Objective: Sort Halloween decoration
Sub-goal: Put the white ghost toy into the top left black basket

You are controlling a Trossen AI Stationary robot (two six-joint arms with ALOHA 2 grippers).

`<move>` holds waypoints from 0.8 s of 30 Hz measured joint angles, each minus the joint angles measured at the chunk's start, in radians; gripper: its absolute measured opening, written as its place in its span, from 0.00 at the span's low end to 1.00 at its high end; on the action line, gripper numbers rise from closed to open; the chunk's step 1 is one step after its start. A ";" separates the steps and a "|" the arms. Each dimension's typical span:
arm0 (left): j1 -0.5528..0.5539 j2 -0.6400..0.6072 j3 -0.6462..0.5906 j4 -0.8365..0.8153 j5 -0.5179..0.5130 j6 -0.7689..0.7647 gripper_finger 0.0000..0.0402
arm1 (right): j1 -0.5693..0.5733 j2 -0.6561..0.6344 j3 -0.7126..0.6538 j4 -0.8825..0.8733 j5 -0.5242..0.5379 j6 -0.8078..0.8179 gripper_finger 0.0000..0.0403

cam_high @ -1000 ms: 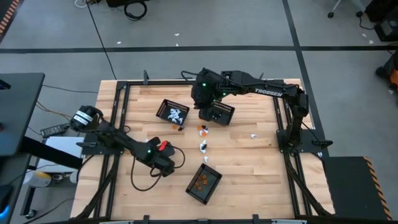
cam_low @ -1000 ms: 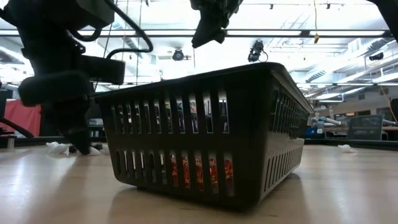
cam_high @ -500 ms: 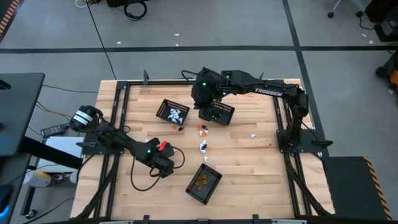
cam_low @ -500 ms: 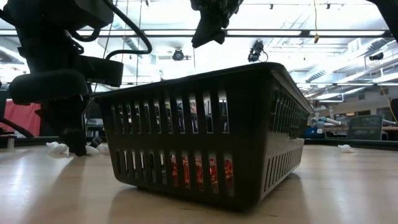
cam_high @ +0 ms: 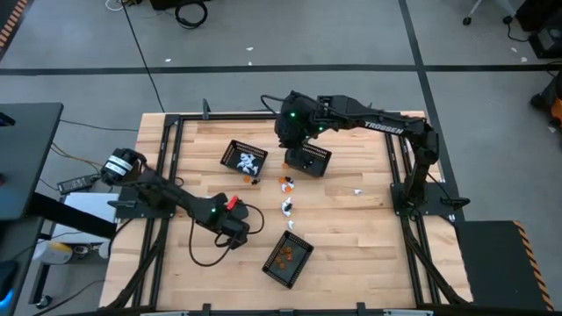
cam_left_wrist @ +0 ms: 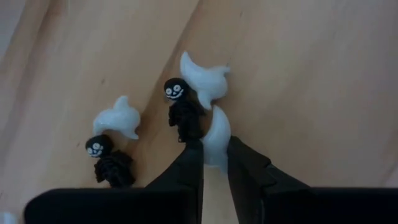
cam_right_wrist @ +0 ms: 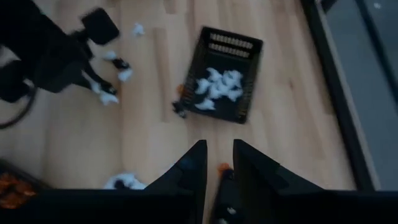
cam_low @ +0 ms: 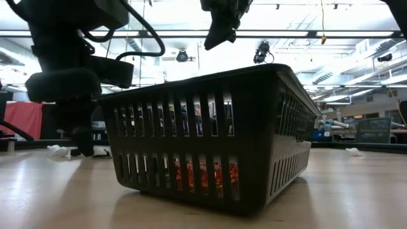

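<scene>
Pinching a white ghost trinket (cam_left_wrist: 216, 134) between my left end effector (cam_left_wrist: 214, 163) fingers, low on the worktop (cam_left_wrist: 323, 81), a black skeleton figure (cam_left_wrist: 182, 109) just beside. Next: lift toward the ghost basket (cam_high: 244, 159). My right end effector (cam_right_wrist: 217, 163) hovers nearly closed, apparently empty.

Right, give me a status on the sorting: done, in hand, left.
Done: white ghosts fill one basket and orange pieces lie in the near basket.
In hand: the left tool has closed on a white ghost on the table; the right tool hangs above the table.
Left: two black skeleton figures and other ghosts, plus loose pieces mid-table.
</scene>
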 joint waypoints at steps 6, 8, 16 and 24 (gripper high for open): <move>0.034 0.000 0.028 -0.026 -0.020 0.003 0.13 | -0.027 -0.011 0.000 -0.061 0.026 -0.029 0.21; 0.044 -0.001 0.035 -0.025 -0.027 0.012 0.12 | -0.039 -0.021 0.000 -0.070 0.026 -0.033 0.21; 0.105 -0.072 0.040 -0.050 -0.061 0.066 0.04 | -0.066 -0.046 0.000 -0.070 0.027 -0.038 0.21; 0.224 -0.159 0.040 -0.058 -0.120 0.171 0.01 | -0.068 -0.048 0.000 -0.066 0.026 -0.038 0.21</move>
